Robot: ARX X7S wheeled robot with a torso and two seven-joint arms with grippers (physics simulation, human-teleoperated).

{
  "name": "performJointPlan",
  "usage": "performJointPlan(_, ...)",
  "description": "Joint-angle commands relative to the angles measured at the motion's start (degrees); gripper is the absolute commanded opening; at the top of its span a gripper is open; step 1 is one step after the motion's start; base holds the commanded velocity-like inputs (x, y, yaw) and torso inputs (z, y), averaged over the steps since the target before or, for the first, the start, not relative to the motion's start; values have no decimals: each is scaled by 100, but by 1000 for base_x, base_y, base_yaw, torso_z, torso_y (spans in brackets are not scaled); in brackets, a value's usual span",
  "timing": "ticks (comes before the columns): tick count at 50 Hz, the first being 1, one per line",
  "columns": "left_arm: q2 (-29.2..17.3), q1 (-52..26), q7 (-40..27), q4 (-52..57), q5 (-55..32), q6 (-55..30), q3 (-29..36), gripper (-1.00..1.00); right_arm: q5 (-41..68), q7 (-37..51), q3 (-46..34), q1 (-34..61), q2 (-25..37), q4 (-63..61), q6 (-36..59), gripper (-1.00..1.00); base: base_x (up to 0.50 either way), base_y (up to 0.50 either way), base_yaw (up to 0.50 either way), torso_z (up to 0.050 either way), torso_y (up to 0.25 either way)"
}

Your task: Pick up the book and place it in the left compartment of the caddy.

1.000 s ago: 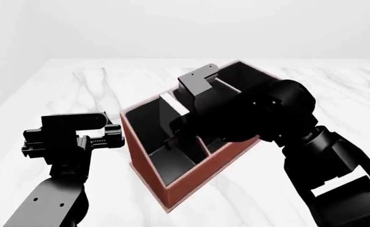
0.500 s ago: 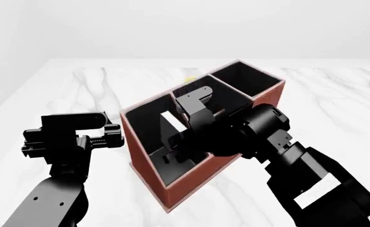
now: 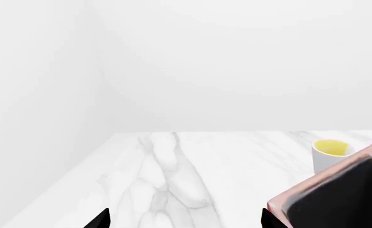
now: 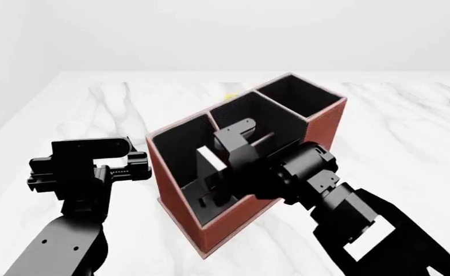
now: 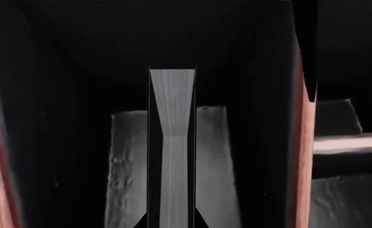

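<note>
The reddish-brown caddy [image 4: 236, 215] stands in the middle of the marble table. My right gripper [image 4: 211, 183] is shut on the book [image 4: 209, 157] and holds it upright, lowered into the left compartment [image 4: 177, 150]. In the right wrist view the book's white page edges [image 5: 172, 142] run down between my right gripper's [image 5: 172, 223] fingertips, with black lining and the caddy's red walls [image 5: 303, 156] on both sides. My left gripper [image 4: 133, 164] is open and empty, just left of the caddy. Its fingertips [image 3: 100, 221] show in the left wrist view beside the caddy's corner [image 3: 281, 206].
A white cup with a yellow inside [image 3: 330, 151] stands on the table behind the caddy. The marble table [image 4: 94, 109] stretches to the left and back. The caddy's tall square section [image 4: 297, 95] is at the far right.
My right arm has moved down and toward the caddy's front left, lowering the book deeper into the compartment. The left arm has not moved.
</note>
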Motion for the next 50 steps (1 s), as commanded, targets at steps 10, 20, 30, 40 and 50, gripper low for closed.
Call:
performJointPlan(10,-24,-13,-31,-18,-41,11,18,100,-248,-229,-83,11,-189,379,-292,-100,0,0,0,0,1)
performJointPlan(20,-38,-19,-45,-22,-65,14,19,100,-289,-303,-158,17,-261,574,-379,-100,0,0,0,1,1)
performJointPlan(30,-55,-12,-56,-23,-84,28,25,100,-247,-294,-168,10,-252,555,-391,-100,0,0,0,0,1)
performJointPlan(40,-70,-5,-72,-29,-100,43,32,100,-205,-267,-168,23,-201,461,-398,100,0,0,0,0,0)
performJointPlan(50,-82,-9,-92,-24,-117,41,41,100,-179,-260,-191,41,-183,423,-391,100,0,0,0,0,0)
